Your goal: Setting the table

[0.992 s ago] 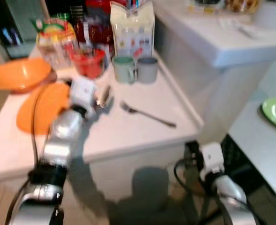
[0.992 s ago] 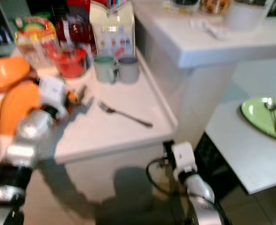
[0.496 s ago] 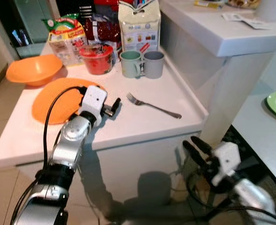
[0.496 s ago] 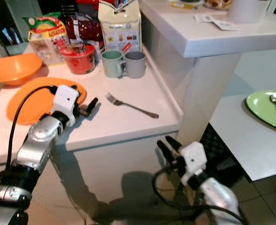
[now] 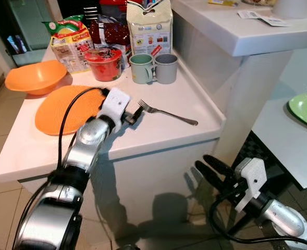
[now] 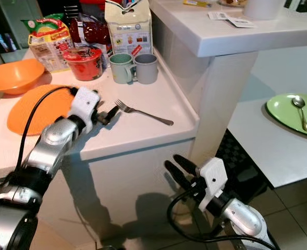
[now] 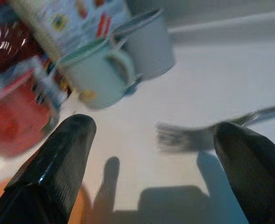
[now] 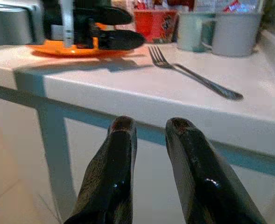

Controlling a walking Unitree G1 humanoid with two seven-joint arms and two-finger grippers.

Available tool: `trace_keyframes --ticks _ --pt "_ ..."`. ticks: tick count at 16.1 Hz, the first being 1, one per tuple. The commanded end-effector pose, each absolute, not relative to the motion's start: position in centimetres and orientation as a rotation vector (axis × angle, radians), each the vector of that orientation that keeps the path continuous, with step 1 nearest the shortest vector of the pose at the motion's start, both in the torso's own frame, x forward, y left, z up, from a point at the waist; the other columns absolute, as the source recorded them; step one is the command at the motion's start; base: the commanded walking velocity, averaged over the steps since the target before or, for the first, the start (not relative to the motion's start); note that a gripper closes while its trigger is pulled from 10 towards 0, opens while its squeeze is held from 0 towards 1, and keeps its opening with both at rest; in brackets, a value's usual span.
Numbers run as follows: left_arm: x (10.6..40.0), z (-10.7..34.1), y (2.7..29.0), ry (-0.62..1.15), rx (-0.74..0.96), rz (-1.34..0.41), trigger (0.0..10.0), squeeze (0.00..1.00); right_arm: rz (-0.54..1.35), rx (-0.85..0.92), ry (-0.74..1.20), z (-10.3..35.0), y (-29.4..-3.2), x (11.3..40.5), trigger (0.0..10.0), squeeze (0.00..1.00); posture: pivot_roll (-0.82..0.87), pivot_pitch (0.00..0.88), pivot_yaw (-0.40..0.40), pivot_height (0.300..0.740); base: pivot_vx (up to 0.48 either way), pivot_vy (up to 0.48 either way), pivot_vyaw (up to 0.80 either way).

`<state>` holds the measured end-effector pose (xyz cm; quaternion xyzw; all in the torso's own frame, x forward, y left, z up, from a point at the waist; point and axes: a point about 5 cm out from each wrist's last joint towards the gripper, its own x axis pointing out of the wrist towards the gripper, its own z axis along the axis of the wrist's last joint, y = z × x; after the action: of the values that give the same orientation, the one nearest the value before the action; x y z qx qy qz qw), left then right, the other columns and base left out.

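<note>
A silver fork [image 5: 167, 113] lies on the white counter [image 5: 158, 135], tines toward my left gripper [image 5: 134, 115]. That gripper is open and hovers low over the counter, its tips just short of the tines. The left wrist view has the blurred fork [image 7: 200, 135] between the two spread black fingers [image 7: 65, 154]. An orange plate [image 5: 57, 108] lies under my left forearm. My right gripper [image 5: 211, 170] hangs below the counter's front edge, its fingers [image 8: 121, 144] a narrow gap apart and holding nothing.
At the back of the counter stand an orange bowl [image 5: 34, 77], a red noodle cup [image 5: 105, 63], a green mug [image 5: 141, 68], a grey mug [image 5: 166, 67], a carton [image 5: 149, 28] and a snack bag. A green plate [image 6: 286, 117] with a spoon [image 6: 301, 112] lies on the lower table at right.
My left gripper has slid right across the counter, closer to the fork's tines. The right gripper stays low in front of the counter. The camera has shifted slightly.
</note>
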<state>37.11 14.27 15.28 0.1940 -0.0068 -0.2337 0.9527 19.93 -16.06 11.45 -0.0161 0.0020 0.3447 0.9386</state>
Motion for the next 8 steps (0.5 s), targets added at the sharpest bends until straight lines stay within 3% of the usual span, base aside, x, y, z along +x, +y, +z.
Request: trace_keyframes --ticks 1,8 --pt "37.6 16.8 13.9 -0.054 0.424 -0.514 10.0 0.00 0.722 -0.024 0.006 11.8 -15.8 19.9 10.0 0.00 -0.09 0.000 0.099 0.740 0.000 0.000 0.00" --pt "38.0 18.8 11.1 -0.070 0.540 -0.775 10.0 0.00 0.725 0.016 0.016 12.2 -14.5 20.2 10.0 0.00 -0.08 0.000 0.105 0.740 0.000 0.000 0.00"
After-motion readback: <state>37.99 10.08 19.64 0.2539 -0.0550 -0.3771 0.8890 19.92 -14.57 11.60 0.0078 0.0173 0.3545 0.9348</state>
